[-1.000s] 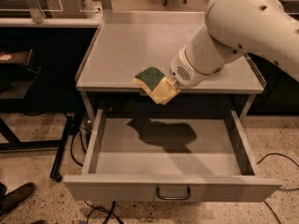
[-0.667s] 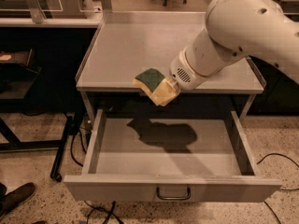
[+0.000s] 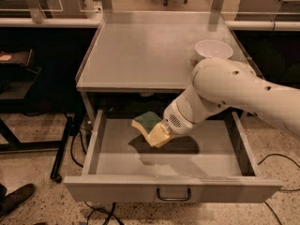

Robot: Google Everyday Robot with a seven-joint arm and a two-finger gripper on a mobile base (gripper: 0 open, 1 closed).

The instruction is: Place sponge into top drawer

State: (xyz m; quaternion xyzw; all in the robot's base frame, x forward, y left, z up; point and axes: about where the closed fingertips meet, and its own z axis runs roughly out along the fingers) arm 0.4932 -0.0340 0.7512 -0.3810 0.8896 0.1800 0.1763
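Tabletop [image 3: 140, 55]: grey metal, carrying a white bowl [image 3: 213, 49] near its right edge.
Top drawer [image 3: 117, 161]: pulled fully out beneath the tabletop; loop handle [image 3: 173, 194] at the centre of the front panel.
Gripper [image 3: 161, 134]: at the end of the white arm [image 3: 234, 88], inside the drawer opening, left of centre and below the tabletop edge.
Jaws: pinching the pale foam end of the sponge [image 3: 148, 121].
Sponge position: tilted, green face up, apparently clear of the drawer floor, with its shadow [image 3: 164, 146] close beneath.
Change: a second ago the sponge was held level with the tabletop's front edge; the arm has since lowered it between the drawer walls.
Task status: transport is judged nearly complete; release is not yet done.
Next requirement: spread the jaws, then withdraw upward clear of the tabletop's front edge.
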